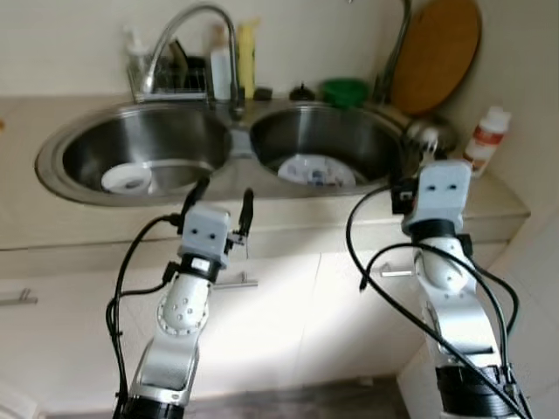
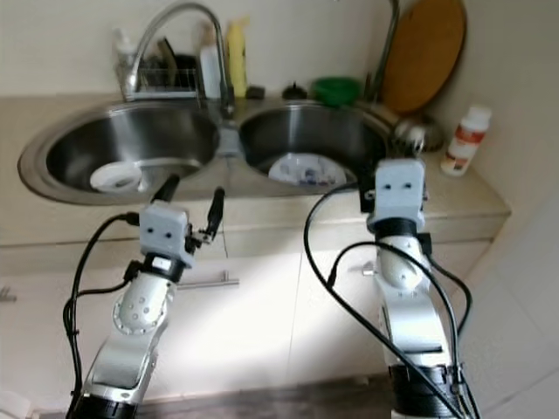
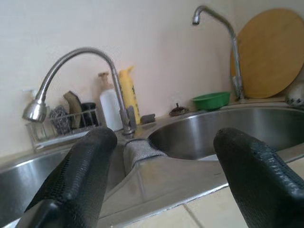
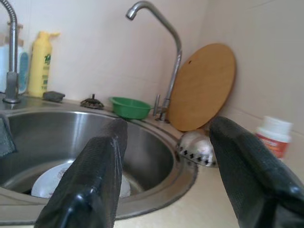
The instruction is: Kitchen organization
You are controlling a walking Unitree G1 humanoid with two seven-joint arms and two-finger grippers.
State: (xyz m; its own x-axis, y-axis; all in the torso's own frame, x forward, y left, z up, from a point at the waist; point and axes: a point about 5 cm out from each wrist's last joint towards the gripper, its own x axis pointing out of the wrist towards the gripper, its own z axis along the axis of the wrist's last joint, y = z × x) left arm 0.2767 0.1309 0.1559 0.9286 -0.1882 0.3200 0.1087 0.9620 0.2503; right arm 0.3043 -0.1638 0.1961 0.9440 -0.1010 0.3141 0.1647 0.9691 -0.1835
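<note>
A steel double sink (image 1: 234, 144) is set in the beige counter before me. A small white dish (image 1: 127, 179) lies in the left basin. In the right basin lies a white plate with blue marks (image 1: 316, 172). My left gripper (image 1: 225, 188) hovers open over the counter's front edge, facing the divide between the basins, with nothing between its fingers (image 3: 90, 156). My right gripper (image 4: 166, 137) is open and holds nothing, at the front right of the right basin, near a metal strainer (image 4: 197, 148).
Behind the sink stand a curved faucet (image 1: 196, 22), a wire rack with scrubbers (image 1: 175, 80), a white bottle (image 1: 221, 68), a yellow bottle (image 1: 248, 57) and a green bowl (image 1: 344, 91). A round wooden board (image 1: 437, 52) leans in the corner. A white bottle (image 1: 486, 138) stands at the right. Cabinet doors (image 1: 288, 314) are below.
</note>
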